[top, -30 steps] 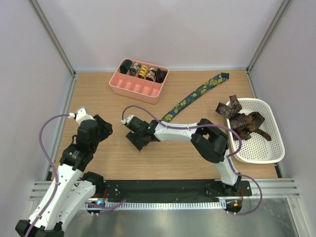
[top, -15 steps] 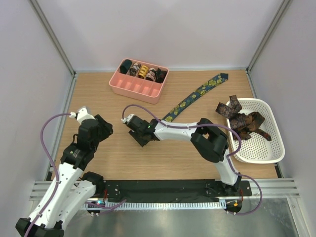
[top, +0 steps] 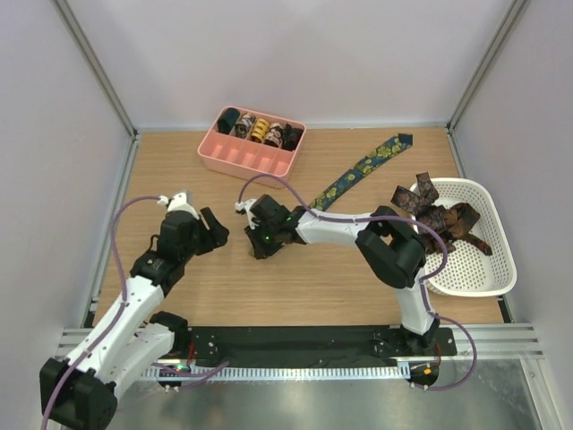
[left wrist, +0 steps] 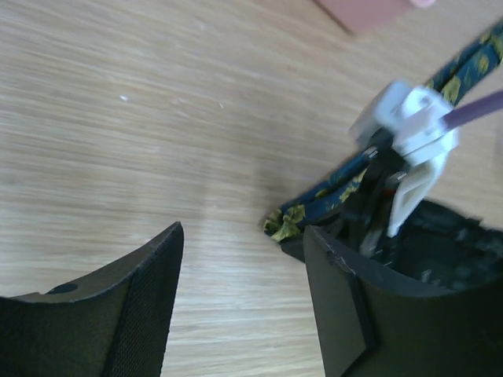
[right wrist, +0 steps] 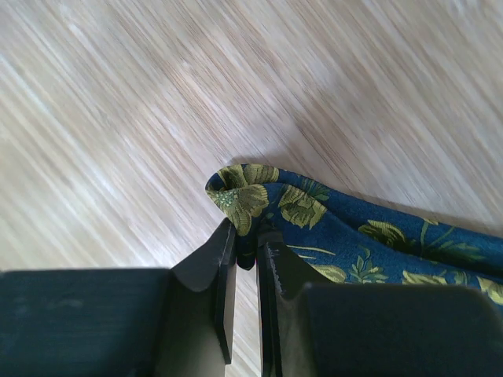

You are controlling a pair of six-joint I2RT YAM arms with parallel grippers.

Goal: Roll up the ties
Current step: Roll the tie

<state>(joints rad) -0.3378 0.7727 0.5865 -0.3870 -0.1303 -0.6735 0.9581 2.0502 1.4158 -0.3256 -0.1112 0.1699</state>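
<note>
Right wrist view: the right fingers are pressed almost together and pinch the folded end of the navy tie with yellow-green print. The fold bulges just past the fingertips, and the band trails off to their right, lying on the wooden counter. Left wrist view: the left fingers are spread apart and grip nothing. The same tie end lies just beyond the gap between them, nearer the right-hand finger. Top external view: the two sets of fingers face each other near the counter's middle, and the tie runs flat and diagonally away from the right fingers to its pointed far end. Beyond both sets of fingers, a pink tray carries coiled ties in its far row. Well to the right of the fingers, a white basket holds a heap of brown ties.
</note>
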